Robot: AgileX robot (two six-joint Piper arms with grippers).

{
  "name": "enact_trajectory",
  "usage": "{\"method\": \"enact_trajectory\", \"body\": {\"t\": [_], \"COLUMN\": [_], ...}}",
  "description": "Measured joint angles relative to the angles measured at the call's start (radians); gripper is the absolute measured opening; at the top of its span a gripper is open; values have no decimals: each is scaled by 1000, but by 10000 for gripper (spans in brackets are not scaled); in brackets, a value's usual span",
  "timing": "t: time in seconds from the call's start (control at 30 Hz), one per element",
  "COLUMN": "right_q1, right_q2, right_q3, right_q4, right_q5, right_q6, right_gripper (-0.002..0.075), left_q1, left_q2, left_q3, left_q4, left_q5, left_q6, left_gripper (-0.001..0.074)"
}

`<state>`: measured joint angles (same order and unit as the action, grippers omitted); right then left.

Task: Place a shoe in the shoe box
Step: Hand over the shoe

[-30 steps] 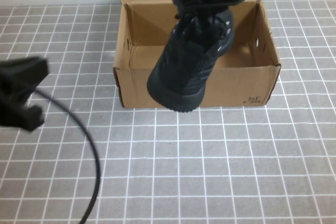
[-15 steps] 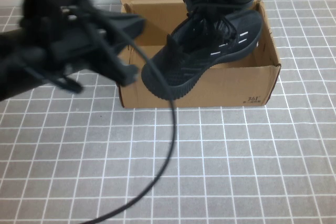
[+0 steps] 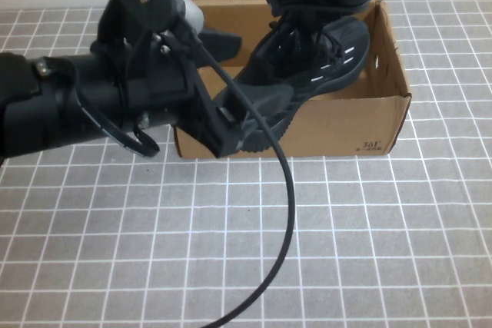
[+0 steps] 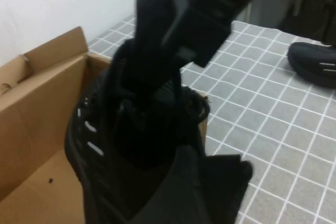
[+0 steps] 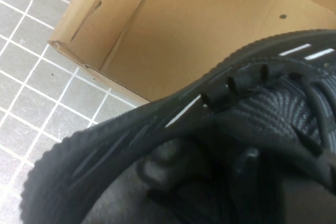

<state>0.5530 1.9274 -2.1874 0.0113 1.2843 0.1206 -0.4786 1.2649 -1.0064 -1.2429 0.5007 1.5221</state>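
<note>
The black knit shoe (image 3: 327, 63) hangs tilted over the brown shoe box (image 3: 361, 124), toe up and heel over the box's front-left wall. My right gripper (image 3: 327, 7) is shut on its tongue from above. My left gripper (image 3: 255, 74) has reached in at the box's front-left and is open, one finger behind the heel and one in front of it. The left wrist view shows the shoe (image 4: 102, 145), the box (image 4: 42, 93) and the right arm above them. The right wrist view shows the shoe's sole and laces (image 5: 252, 103) above the box floor (image 5: 184, 24).
A second black shoe (image 4: 315, 64) lies on the grey checked cloth beyond the box, in the left wrist view only. The left arm's cable (image 3: 288, 213) loops over the cloth in front of the box. A white wall stands behind the box.
My left arm swung in from the far left to the box's front-left, its fingers now around the heel. The shoe turned flatter and sank toward the box.
</note>
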Motion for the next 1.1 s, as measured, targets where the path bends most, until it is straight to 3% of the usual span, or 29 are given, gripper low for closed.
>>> {"method": "enact_trajectory", "body": {"t": [0.73, 1.1], "right_q1": [0, 0], "right_q2": [0, 0], "right_q3": [0, 0], "right_q4": [4, 8], "right_q5": [0, 0], "right_q6": [-16, -20], "right_gripper": [-6, -6], "left_q1": [0, 0], "left_q2": [178, 223], "left_q3": [-3, -4], "left_q4": [-22, -333], "left_q5": [-165, -171], "left_q6": [41, 362], "left_gripper": [629, 629]}}
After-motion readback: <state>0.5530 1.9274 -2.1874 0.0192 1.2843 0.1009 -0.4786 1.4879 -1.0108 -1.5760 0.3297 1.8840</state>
